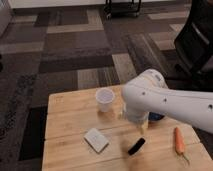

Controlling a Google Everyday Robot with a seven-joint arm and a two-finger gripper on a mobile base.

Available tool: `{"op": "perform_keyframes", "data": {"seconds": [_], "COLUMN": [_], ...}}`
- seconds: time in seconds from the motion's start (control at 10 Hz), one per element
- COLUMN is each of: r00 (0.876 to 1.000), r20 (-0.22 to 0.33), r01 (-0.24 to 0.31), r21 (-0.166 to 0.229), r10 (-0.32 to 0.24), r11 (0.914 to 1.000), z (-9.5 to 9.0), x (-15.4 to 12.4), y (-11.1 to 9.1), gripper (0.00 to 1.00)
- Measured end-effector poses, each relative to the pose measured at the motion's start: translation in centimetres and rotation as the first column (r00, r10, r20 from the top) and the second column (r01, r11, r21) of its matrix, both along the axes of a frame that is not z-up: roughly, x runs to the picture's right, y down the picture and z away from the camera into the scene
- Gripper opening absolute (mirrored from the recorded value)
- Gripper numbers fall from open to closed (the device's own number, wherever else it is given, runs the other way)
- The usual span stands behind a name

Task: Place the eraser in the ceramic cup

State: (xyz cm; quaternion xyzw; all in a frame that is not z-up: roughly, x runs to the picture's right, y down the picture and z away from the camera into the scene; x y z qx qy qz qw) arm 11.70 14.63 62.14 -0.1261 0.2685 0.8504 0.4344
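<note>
The eraser [136, 146], a small black bar, lies free on the wooden table [67, 117] near its front edge. Behind and to the left of it stands the ceramic cup [105, 99], white, upright and empty as far as I can see. My white arm [165, 102] reaches in from the right across the table's middle. The gripper [142, 128] hangs under the arm's end, mostly hidden by it. It is high above the table, to the right of the cup, and open with nothing in it.
A flat pale block [96, 140] lies to the left of the eraser. An orange carrot [178, 141] lies near the right edge. A dark blue bowl [156, 117] peeks out under the arm. A black chair [197, 40] stands at the back right.
</note>
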Motion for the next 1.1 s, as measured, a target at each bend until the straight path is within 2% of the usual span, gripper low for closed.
{"op": "perform_keyframes", "data": {"seconds": [0.2, 0.5, 0.6, 0.8, 1.1], "r00": [1.0, 0.996, 0.994, 0.992, 0.99], "r20": [-0.001, -0.01, -0.012, 0.003, 0.038], "r01": [-0.009, -0.089, -0.108, -0.129, -0.137], "r21": [0.008, 0.068, 0.073, 0.061, 0.0], "r10": [0.009, 0.089, 0.109, 0.129, 0.136], "r11": [0.9999, 0.9937, 0.9915, 0.9898, 0.9906], "z": [-0.3, -3.2, -3.8, -4.3, -3.4], "x": [0.2, 2.3, 3.0, 3.0, 2.7], "y": [0.1, 1.5, 2.2, 3.8, 6.5], "gripper": [0.65, 0.65, 0.65, 0.65, 0.65]}}
